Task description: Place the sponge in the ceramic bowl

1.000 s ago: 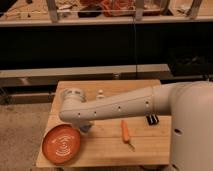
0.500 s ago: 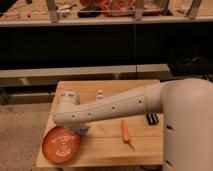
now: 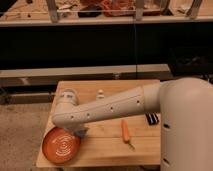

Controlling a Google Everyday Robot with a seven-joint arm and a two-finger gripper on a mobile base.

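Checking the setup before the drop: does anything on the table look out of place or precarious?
The bowl sits at the front left corner of the table, its rim about at the edge, which looks a little precarious. The gripper hangs by its right rim. The carrot lies flat; nothing looks spilled. The sponge cannot be made out.

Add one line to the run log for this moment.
arm: stretched left over wooden table | hand: at ceramic bowl upper-right rim | sponge: cannot be made out | carrot: on table, apart from bowl
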